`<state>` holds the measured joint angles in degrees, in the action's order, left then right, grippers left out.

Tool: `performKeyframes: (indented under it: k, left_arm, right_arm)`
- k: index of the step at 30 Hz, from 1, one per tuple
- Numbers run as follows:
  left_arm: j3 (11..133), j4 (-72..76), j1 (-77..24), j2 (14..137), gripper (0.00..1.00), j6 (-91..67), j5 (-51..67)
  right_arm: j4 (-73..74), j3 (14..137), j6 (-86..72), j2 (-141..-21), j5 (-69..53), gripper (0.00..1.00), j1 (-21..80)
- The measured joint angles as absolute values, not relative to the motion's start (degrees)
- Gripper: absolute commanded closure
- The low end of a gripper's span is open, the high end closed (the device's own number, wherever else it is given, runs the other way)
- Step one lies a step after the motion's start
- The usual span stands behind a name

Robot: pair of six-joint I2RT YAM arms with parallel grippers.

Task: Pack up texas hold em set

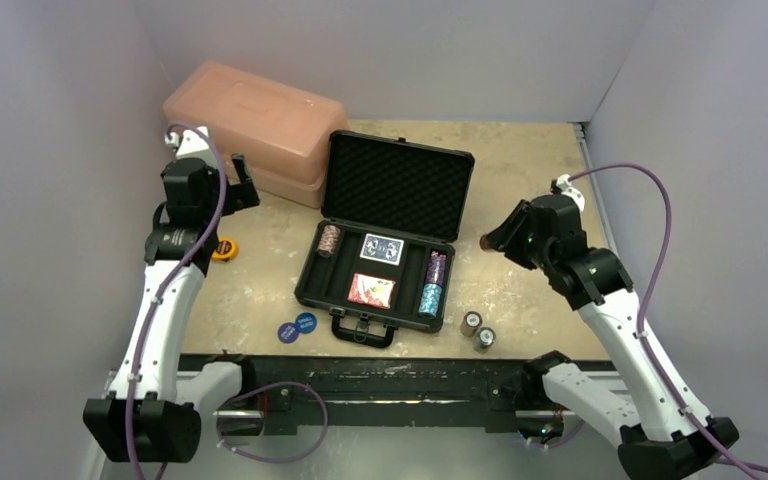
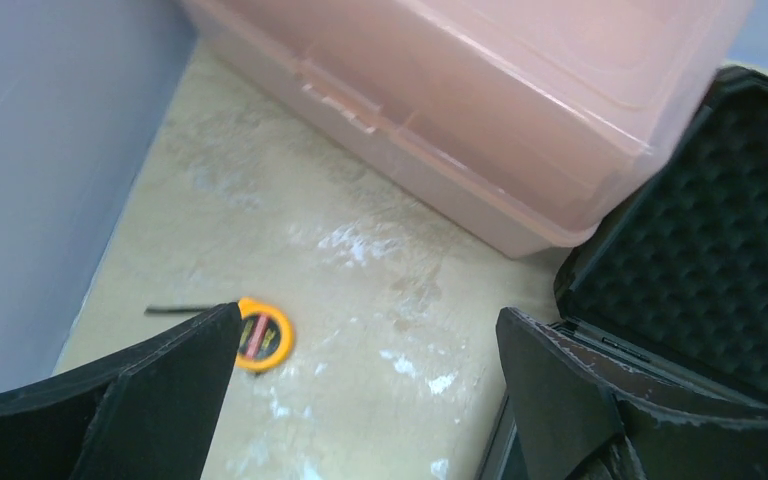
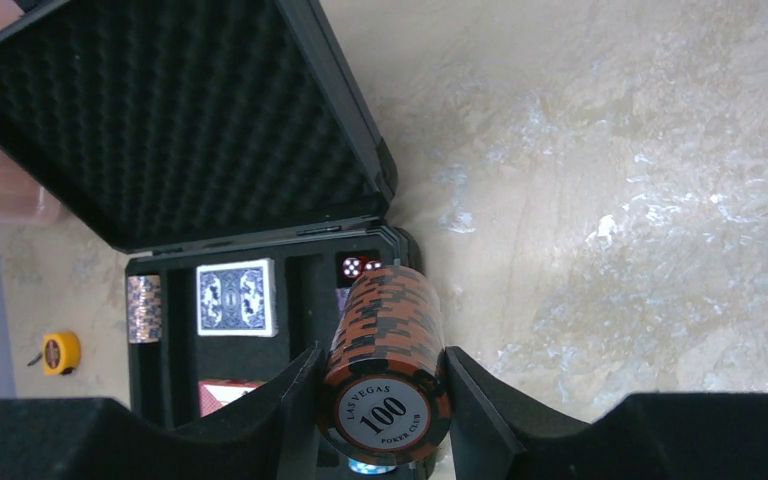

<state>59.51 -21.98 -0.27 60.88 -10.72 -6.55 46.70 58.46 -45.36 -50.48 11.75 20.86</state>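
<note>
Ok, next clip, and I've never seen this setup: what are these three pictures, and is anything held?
Two robot arms are bolted at a table's near edge. The wide picture looks down from above and behind them; the other two come from cameras on each wrist. The left claw is open, near a pink box and a yellow tape measure. The right claw grips a stack of orange poker chips marked 100, beside the open black case. The case holds a blue deck, a red deck and chips. Two chip stacks and two blue discs lie on the table.
</note>
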Motion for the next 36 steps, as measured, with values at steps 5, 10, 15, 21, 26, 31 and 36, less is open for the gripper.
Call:
performKeyframes:
  k: [5, 10, 15, 21, 26, 31, 36]
  left_arm:
    - [63.9, -32.5, -0.1, 55.5, 0.00, -16.0, -11.0]
    - [66.0, -35.4, 0.0, 52.8, 0.00, -16.3, -6.2]
    - [63.8, -34.2, -0.7, 47.4, 0.01, -13.8, 8.2]
    - [69.1, -34.1, -6.6, 49.8, 0.00, -7.4, 24.3]
    - [74.3, -35.5, -12.8, 54.8, 0.00, -1.7, 34.4]
    - [74.5, -36.2, -15.9, 56.9, 0.01, 1.3, 43.0]
    - [77.3, -38.3, -18.4, 59.6, 0.05, 2.8, 49.1]
  right_arm:
    - [45.3, 60.8, -45.3, -51.6, 9.8, 1.00, 20.9]
    - [44.2, 65.6, -44.8, -55.1, 5.2, 1.00, 20.9]
    - [42.4, 71.1, -43.4, -60.0, -2.0, 1.00, 20.9]
    - [42.3, 79.3, -41.0, -65.9, -12.8, 1.00, 20.9]
    - [41.1, 81.0, -38.7, -68.7, -25.3, 1.00, 20.8]
    - [42.3, 81.0, -34.2, -71.5, -35.3, 1.00, 20.9]
    - [43.2, 81.0, -29.1, -72.2, -41.4, 1.00, 20.9]
